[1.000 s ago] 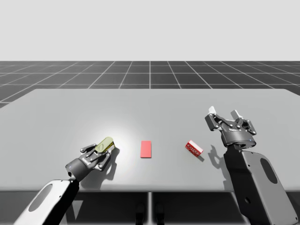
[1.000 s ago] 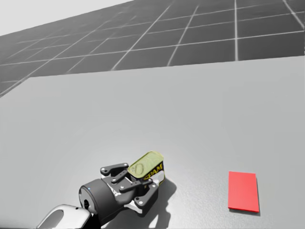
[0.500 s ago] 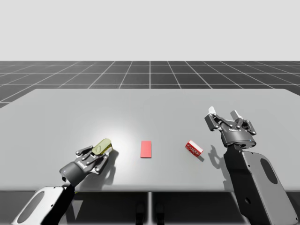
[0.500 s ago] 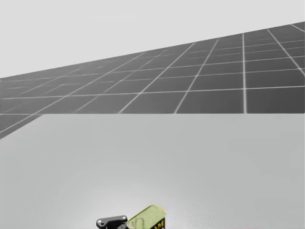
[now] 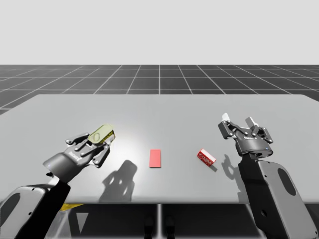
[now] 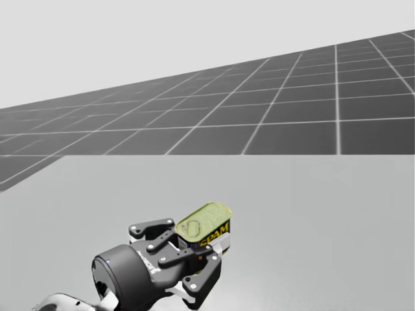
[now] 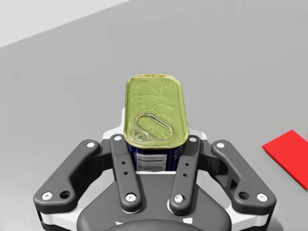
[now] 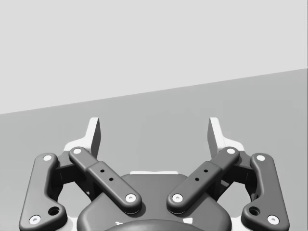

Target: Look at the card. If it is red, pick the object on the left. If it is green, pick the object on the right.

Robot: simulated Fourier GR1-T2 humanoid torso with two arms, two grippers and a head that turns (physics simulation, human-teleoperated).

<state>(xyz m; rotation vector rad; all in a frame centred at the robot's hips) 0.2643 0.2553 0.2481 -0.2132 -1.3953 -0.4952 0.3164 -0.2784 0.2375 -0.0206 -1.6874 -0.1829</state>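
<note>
Lift-off: my left gripper (image 7: 155, 153), clamped on the gold-lidded oblong metal can (image 7: 155, 110), has raised it, satisfying the flat red card (image 5: 155, 158).

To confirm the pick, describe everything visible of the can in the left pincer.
The can is oblong with rounded corners and looks metallic. Its yellow-green lid carries a pull tab; the sides are dark blue with yellow print and a barcode. It is unopened and tilted, lid toward the wrist camera. My left pincer is shut on it, gripping its two long sides. It hangs clear of the table.
</note>
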